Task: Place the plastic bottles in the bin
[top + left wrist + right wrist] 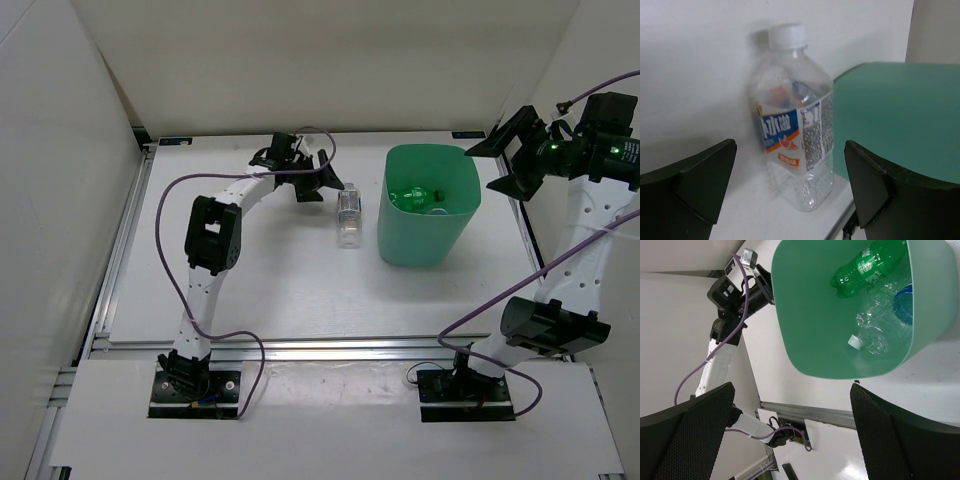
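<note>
The left gripper (312, 188) has its two black fingers spread wide with nothing between them. It sits low on the far side of the bin's left wall, with the last bottle just ahead of it.

The white table (250, 290) carries one big thing, the tall mint-green plastic bin (420, 240) with its rounded-square rim, and every place here is taken from that bin.

The right gripper (503, 165) hangs above the bin's right side, looking down into it. Its fingers are equally wide apart and it holds nothing.

Inside the bin lie a translucent green plastic bottle (867, 265) and, beside it, crumpled clear plastic bottles (875, 335) showing a white cap and a patch of blue.

Outside, just off the bin's left wall, lies a clear plastic bottle with a white cap and a blue-and-white label (348, 218). It does not seem to touch the bin. Its long axis runs far to near, roughly parallel to that wall.

This bottle lies between the left gripper and the bin. In the left wrist view it fills the gap between the open fingers, with the bin's green wall to its right.

The left arm is much the nearer, while the right is well apart beyond the bin, so I judge the pick to be the left arm's. The fingers would need to close across the bottle's body rather than along its length, and the lift to the rim is then short.
</note>
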Tool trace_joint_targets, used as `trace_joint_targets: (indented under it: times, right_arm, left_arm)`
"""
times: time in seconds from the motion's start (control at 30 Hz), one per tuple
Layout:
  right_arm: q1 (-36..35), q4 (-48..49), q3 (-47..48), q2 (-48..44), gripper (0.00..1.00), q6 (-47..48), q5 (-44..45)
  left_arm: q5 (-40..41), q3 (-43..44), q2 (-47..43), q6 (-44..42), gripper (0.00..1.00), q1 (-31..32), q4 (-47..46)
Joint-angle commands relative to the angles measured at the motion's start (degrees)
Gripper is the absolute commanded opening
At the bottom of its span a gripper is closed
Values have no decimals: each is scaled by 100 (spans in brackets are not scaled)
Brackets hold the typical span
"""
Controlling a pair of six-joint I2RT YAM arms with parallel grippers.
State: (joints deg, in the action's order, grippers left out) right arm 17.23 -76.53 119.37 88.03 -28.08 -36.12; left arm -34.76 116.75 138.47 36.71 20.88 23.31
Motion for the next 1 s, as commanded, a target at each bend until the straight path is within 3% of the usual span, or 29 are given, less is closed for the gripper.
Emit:
trace_joint_targets:
  times: [0.0,0.37,0.53,0.77,0.97]
  right_arm:
    - [17,130,95,-40,100,57,-167]
    - [17,183,-72,-40,100,57,-115]
    - [17,183,-72,-92,100,57,-115]
    - [17,130,-230,-93,100,57,-115]
    - [17,130,-283,-93,100,57,-115]
  left_arm:
    - [-312,129,-419,-208,100,187,208]
    - [-154,568,161,-560,100,513,814]
    - [127,1165,539,-875,100,706,1342]
    - [523,1078,602,-1280,100,979,1896]
    - [883,858,602,-1403,79,979,2291]
